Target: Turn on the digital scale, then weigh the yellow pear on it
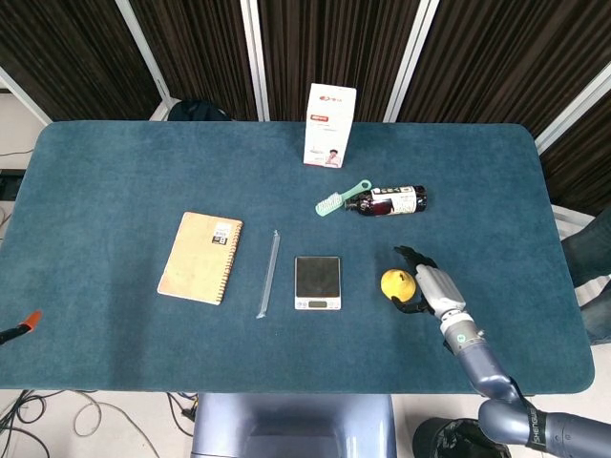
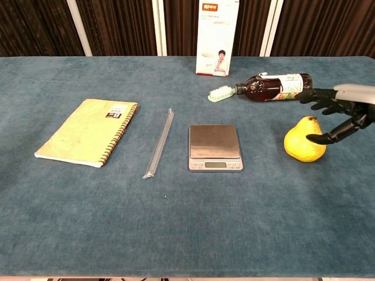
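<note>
Head view: scale sits mid-bench, nearer the front edge, display strip toward the robot; lit or not, too small to tell. Pear rests on the bench cloth just right of the scale, not on the platform. Right robot hand lies at the pear's right side, fingers spread around it, apparently cupping for a grasp. Notebook and a clear tube lie left of the scale; bottle and brush behind it, box near the back edge. Left robot hand not visible. Chest view: pear upright, stem up; right robot hand unclenched, fingers arched, one fingertip at the pear's flank, others above and apart, so no grip yet. Scale platform bare, within easy reach for a short leftward carry.
</note>
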